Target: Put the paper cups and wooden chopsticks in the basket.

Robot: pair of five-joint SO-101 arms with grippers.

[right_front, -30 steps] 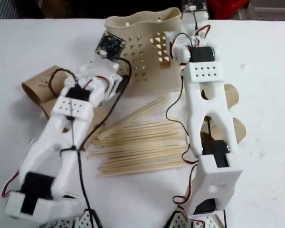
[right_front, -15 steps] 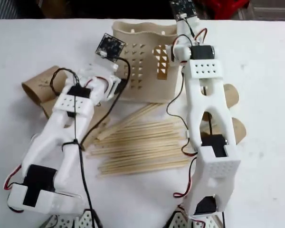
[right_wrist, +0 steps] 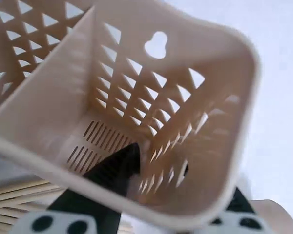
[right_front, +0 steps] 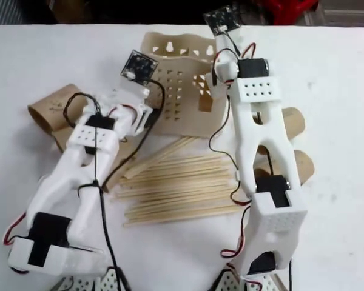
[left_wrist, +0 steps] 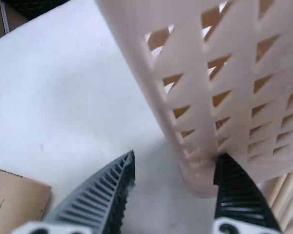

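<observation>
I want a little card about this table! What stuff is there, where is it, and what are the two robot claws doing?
basket: beige basket with triangle holes, tipped, at the table's far side, nothing inside
chopsticks: wooden chopsticks piled on the table between the arms
cups: left paper cup on its side beside the left arm; right paper cups partly under the right arm
left gripper: open, at the basket's outer corner
right gripper: one finger inside the basket, one outside, clamped on its wall

The basket (right_front: 176, 91) stands behind the chopsticks (right_front: 182, 191) — cups (right_front: 48, 112) flank the pile.
</observation>
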